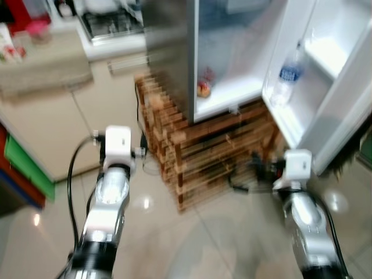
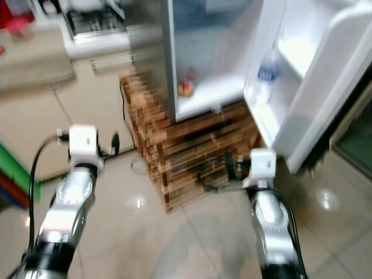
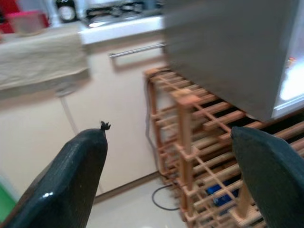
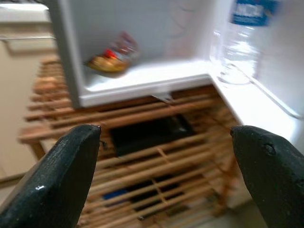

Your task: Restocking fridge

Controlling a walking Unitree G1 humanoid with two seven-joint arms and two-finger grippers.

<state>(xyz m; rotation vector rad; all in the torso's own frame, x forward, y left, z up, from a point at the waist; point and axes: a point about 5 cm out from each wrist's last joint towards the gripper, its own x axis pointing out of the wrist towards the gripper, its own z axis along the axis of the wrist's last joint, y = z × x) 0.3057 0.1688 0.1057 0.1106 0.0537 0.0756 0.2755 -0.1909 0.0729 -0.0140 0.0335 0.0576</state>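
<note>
From my station I saw both sets of jaws standing wide open and holding nothing: the left gripper (image 3: pixel 168 180) showed its two black fingers (image 3: pixel 61 185) far apart with the wooden rack (image 3: pixel 199 142) between them, and the right gripper (image 4: pixel 164 175) was spread the same way, framing the foot of the fridge (image 4: pixel 142 80). In the head views both silver arms reached forward over bare tiled floor (image 1: pixel 192 244), the left arm (image 1: pixel 110 197) level with the rack's near corner, the right arm (image 1: pixel 302 209) just short of the rack and under the lower edge of the open fridge door (image 1: pixel 325 75). The picture was blurred. The floor between and behind the two arms lay open; ahead, the slatted rack carried the fridge and stuck out past its steel side toward me. A black cable (image 1: pixel 142 145) trailed down by the rack's left side, and something dark lay on a low slat near the right arm. Inside the fridge, a small packet of food (image 4: pixel 111 59) sat on the bottom white shelf near the left wall, with the rest of that shelf bare. A water bottle with a blue label (image 1: pixel 288 78) stood upright in the lower door bin, and the door swung out to the right, its edge hanging over the space beside the right arm. Off to the left ran cream cabinets (image 1: pixel 52 133) with a handle bar and a kitchen counter (image 1: pixel 110 43) carrying a stove, a cloth draped over its edge; something green and red stood low at the far left.
</note>
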